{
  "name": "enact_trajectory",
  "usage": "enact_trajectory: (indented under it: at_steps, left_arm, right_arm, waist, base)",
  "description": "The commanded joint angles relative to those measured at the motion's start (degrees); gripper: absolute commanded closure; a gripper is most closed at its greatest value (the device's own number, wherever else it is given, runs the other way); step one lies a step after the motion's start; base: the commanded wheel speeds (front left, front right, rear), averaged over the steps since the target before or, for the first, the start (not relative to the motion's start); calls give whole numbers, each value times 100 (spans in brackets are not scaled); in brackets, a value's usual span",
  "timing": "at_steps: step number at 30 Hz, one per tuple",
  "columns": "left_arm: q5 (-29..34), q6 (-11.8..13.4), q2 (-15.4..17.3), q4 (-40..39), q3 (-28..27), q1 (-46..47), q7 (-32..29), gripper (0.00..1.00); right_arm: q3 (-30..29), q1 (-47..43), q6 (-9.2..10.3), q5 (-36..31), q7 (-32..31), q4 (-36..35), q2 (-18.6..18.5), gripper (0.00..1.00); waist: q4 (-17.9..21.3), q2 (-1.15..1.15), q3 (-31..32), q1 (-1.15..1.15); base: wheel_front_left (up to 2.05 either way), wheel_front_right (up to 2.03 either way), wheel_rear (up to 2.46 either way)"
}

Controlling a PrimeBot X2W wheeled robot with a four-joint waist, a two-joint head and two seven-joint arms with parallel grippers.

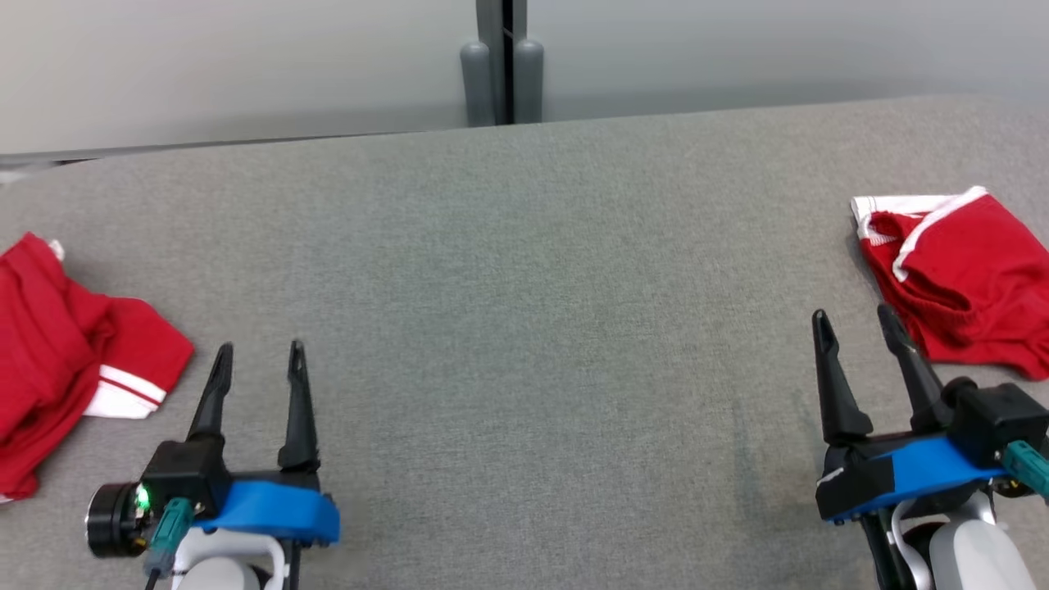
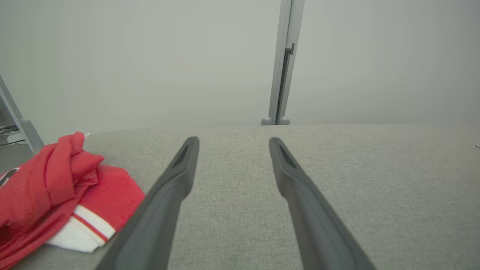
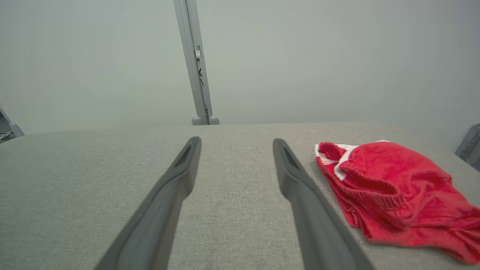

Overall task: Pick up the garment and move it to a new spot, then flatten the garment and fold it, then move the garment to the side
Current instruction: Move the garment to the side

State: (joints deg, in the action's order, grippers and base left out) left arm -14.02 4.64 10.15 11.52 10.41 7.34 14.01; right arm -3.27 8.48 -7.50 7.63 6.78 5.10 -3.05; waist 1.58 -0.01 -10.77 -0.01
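Grey fabric-covered worktop (image 1: 524, 344). Two red garments lie on it, well apart.

Garment A (image 1: 57, 344): at the worktop's left edge, crumpled, with a white-striped cuff turned toward the centre. It lies just beside the left gripper (image 1: 261, 347), not touching it.

Garment B (image 1: 967, 262): at the right edge, bunched, with white trim along its far side. It lies near the right gripper (image 1: 851, 313), not touching the outer finger.

Left gripper: fingers spread wide, nothing between them, over bare worktop near the front edge. Right gripper: likewise wide apart and empty, near the front edge.

A grey post (image 1: 501, 65) stands behind the middle of the far edge.
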Motion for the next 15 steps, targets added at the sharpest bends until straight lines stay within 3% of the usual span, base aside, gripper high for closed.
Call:
enact_trajectory:
  at_steps: [1,15]
  left_arm:
    - [-41,19,65,16,-42,-115,29,0]
    - [-149,-102,218,103,98,-745,-115,0]
  right_arm:
    - [8,-146,2,7,-27,-51,8,0]
    - [23,-1000,2,63,-292,-405,15,0]
  waist:
    - [-27,1,78,1]
    - [26,1,787,1]
  base:
    - [0,0,0]
    - [0,0,0]
